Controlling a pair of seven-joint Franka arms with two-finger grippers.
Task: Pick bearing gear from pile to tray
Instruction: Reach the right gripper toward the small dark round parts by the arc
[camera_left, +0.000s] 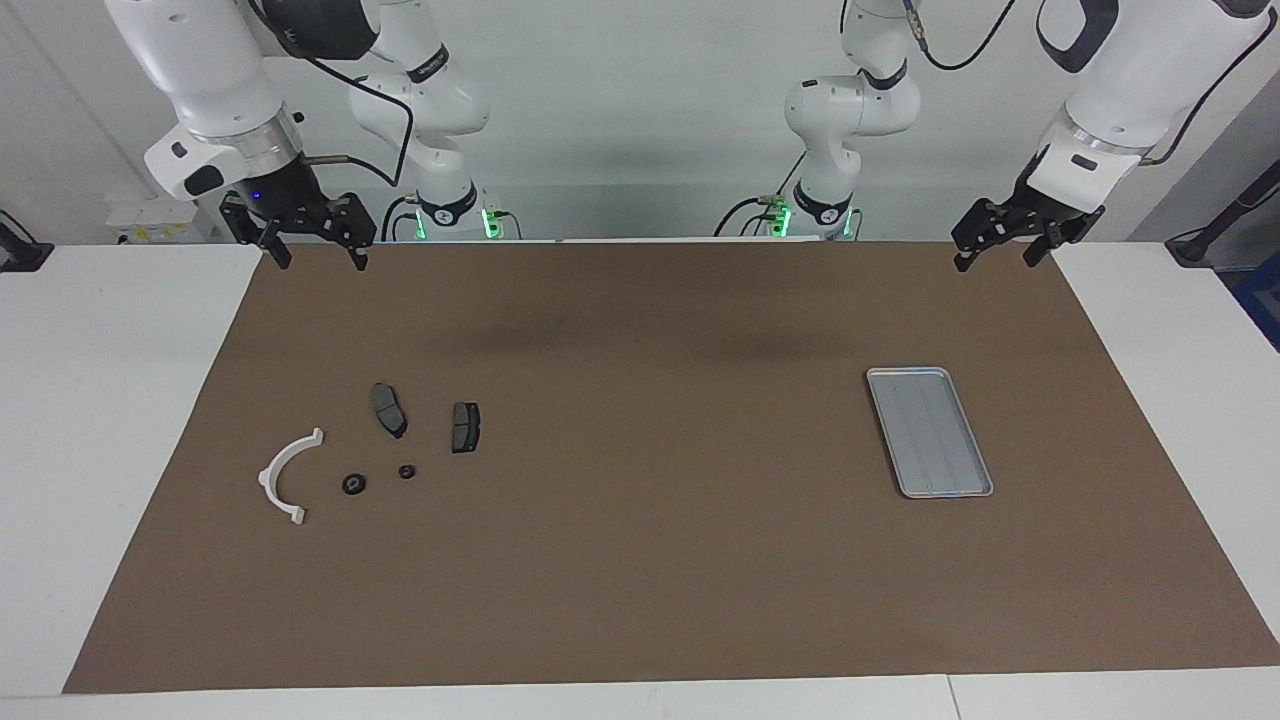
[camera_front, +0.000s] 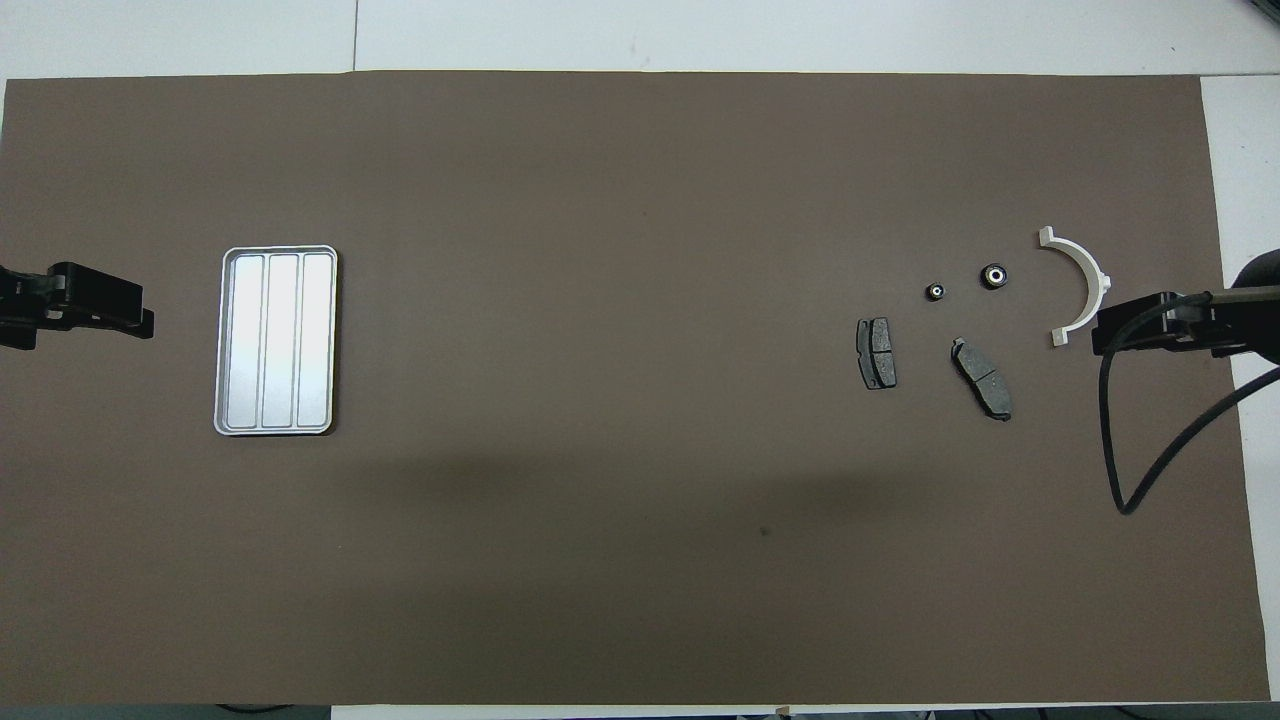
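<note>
The pile lies toward the right arm's end of the table: a white half-ring bracket (camera_left: 285, 470) (camera_front: 1080, 285), two dark grey brake pads (camera_left: 389, 409) (camera_left: 465, 427) (camera_front: 981, 378) (camera_front: 876, 352), and two small black round pieces (camera_left: 353, 484) (camera_left: 407, 471) (camera_front: 994, 276) (camera_front: 935, 291). I cannot tell which round piece is the bearing gear. The silver tray (camera_left: 930, 432) (camera_front: 277, 340) lies bare toward the left arm's end. My right gripper (camera_left: 320, 258) (camera_front: 1100, 335) hangs open over the middle of the mat's short edge, holding nothing. My left gripper (camera_left: 995, 260) (camera_front: 140, 320) hangs open over the middle of the other short edge, holding nothing.
A brown mat (camera_left: 640, 560) covers most of the white table (camera_left: 90, 400). The right arm's black cable (camera_front: 1130, 470) loops in the air above the mat's edge. Both arm bases (camera_left: 445, 200) (camera_left: 830, 200) stand at the table's robot edge.
</note>
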